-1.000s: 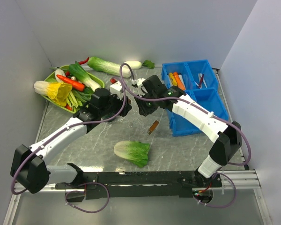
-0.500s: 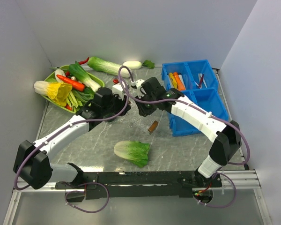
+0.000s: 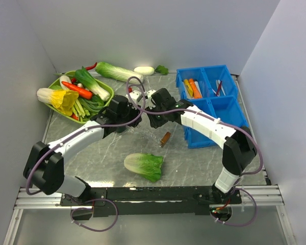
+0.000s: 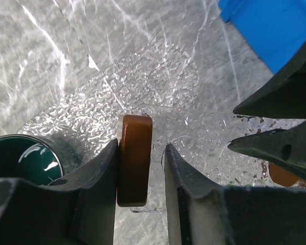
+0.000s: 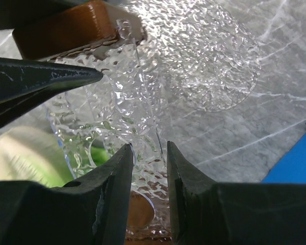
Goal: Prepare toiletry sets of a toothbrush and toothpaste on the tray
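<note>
Though a brown block [image 4: 134, 158] lies between left hand [image 4: 140, 147] fingers [image 4: 99, 178], grip unclear; right hand [image 5: 148, 147] pinches wrap [image 5: 194, 61].

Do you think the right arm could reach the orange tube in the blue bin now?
Probably yes: the orange tube lies uncovered in the bin beside that arm, though its tool pinches clear plastic.

Toothpaste [image 3: 192, 88] lies in the bin [image 3: 227, 109] at the back right of the counter [image 3: 92, 153]. A dish [image 3: 109, 90] of vegetables sits left. A cabbage [image 3: 144, 166] lies in front.
</note>
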